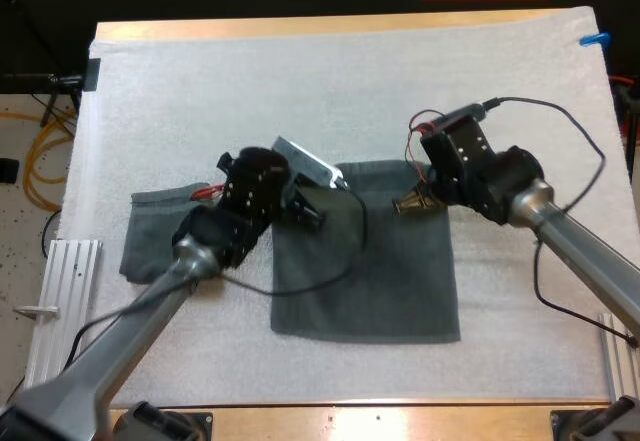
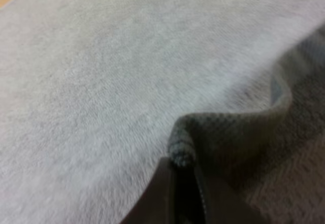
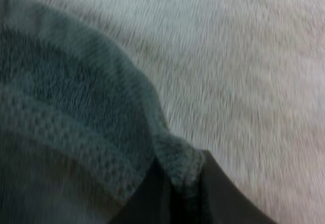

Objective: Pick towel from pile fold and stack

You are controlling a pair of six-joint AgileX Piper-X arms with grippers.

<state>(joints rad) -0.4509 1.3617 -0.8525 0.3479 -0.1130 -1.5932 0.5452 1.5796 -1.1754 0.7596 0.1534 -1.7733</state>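
Observation:
A dark grey-green towel (image 1: 370, 271) lies spread on the white mat (image 1: 330, 91), its far edge lifted well up. My left gripper (image 1: 316, 215) is shut on the towel's far left corner. In the left wrist view the fingers (image 2: 155, 198) pinch that corner (image 2: 182, 152) well above the mat. My right gripper (image 1: 413, 203) is shut on the far right corner. In the right wrist view its fingers (image 3: 223, 193) press on the towel's hem (image 3: 175, 158). A second folded towel (image 1: 150, 233) lies flat to the left, partly under my left arm.
Metal rails stand at the table's left edge (image 1: 60, 301) and right edge (image 1: 618, 356). The mat's far half is bare. The wooden table edge (image 1: 380, 419) runs along the near side.

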